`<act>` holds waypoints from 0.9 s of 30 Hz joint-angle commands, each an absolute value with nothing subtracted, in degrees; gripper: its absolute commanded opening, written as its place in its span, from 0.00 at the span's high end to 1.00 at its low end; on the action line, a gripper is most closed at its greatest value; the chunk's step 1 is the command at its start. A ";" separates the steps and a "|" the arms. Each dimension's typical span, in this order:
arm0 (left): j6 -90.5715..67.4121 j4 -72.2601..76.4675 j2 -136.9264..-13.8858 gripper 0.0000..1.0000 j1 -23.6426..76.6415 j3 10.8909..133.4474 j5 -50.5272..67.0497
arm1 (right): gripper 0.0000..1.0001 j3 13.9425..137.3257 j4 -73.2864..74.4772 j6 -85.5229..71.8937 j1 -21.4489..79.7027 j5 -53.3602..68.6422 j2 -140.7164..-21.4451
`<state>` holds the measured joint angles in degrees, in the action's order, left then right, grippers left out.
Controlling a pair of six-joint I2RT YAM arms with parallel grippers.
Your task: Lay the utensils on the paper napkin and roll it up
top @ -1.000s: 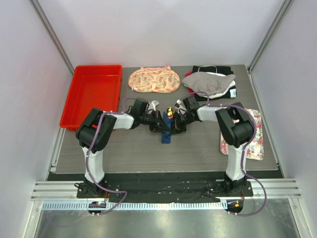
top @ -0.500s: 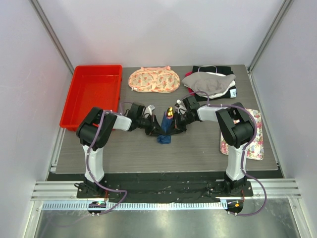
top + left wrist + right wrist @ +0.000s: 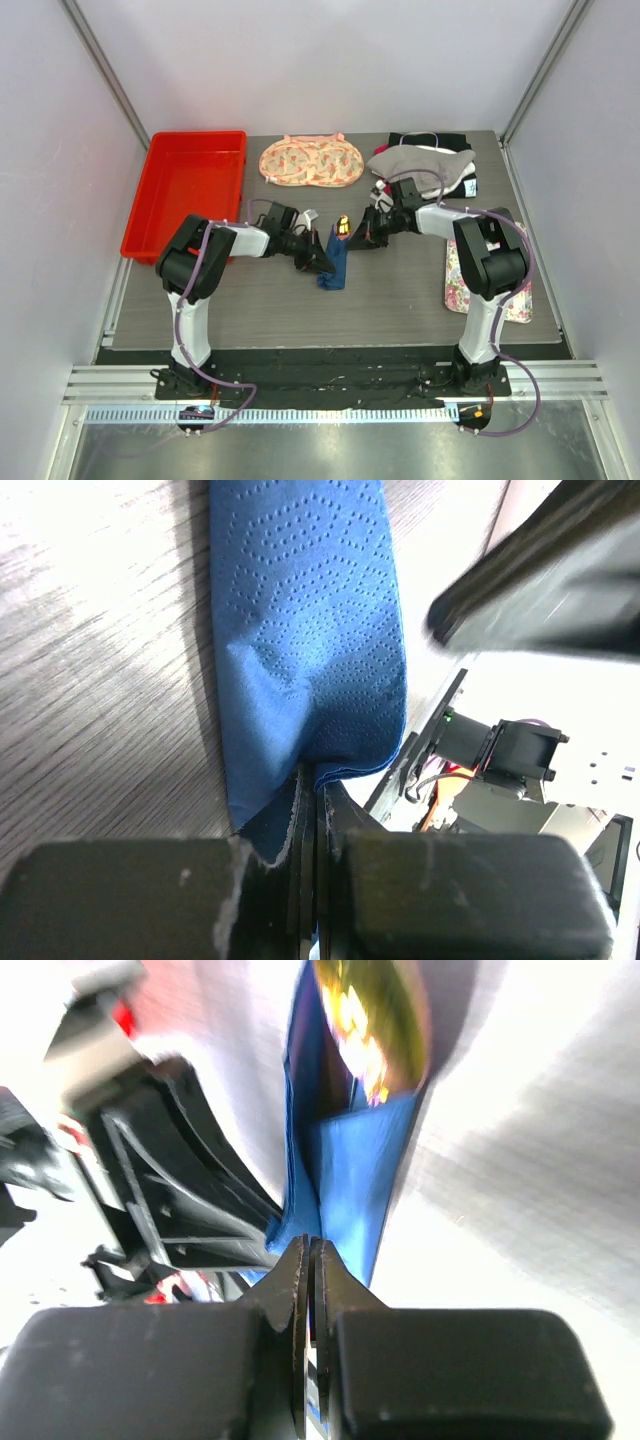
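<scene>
The dark blue paper napkin is folded into a narrow bundle at mid-table and is held by my left gripper. A yellowish utensil end sticks out of its far end, and it also shows in the right wrist view. The handles are hidden inside the napkin. My left gripper is shut on a napkin edge. My right gripper is shut, with its tips at the napkin's other edge, and it holds nothing.
A red tray stands at the back left. A peach floral cloth and a pile of grey and dark cloths lie along the back. A white floral mat lies at the right, under my right arm.
My right arm has drawn back to the right, its elbow swinging out over the mat. My left gripper has shifted slightly. The napkin bundle stays in about the same place.
</scene>
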<state>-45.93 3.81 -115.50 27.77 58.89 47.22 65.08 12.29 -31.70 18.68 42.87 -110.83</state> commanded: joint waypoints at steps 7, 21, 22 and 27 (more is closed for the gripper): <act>-40.87 -3.43 -118.65 1.00 28.21 58.71 37.44 | 0.99 60.74 -6.32 -44.47 17.75 50.62 -113.20; -41.48 -2.81 -117.78 1.00 28.21 59.68 38.76 | 0.99 55.81 -11.51 -47.37 18.72 49.30 -119.09; -41.66 -2.38 -117.77 0.99 28.30 59.68 39.02 | 0.99 55.11 -11.86 -47.55 18.72 49.65 -119.53; -41.92 -3.43 -118.48 1.00 27.86 59.77 38.58 | 0.99 54.23 -15.64 -50.71 18.02 52.47 -118.13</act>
